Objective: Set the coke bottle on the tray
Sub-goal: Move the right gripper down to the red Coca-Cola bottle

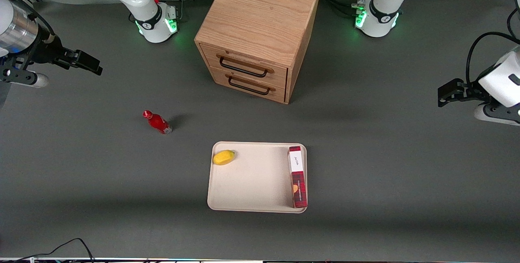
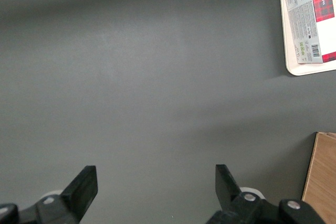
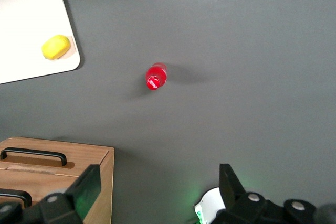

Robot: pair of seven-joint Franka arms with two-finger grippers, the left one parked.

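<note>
No view shows gripper beside bottle.

The red-and-white box lying in the tray bears a fine-print panel with a barcode and a side line that seems to begin "VANILLA". The rest is unreadable.

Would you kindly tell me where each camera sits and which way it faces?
Front view: high above the table, looking down on tray, coke bottle, drawer cabinet; gripper open, raised at the working arm's end.
Right wrist view: looks down past its fingers at the upright bottle.
Left wrist view: the parked arm's fingers, bare table.
All three show the tray.
</note>
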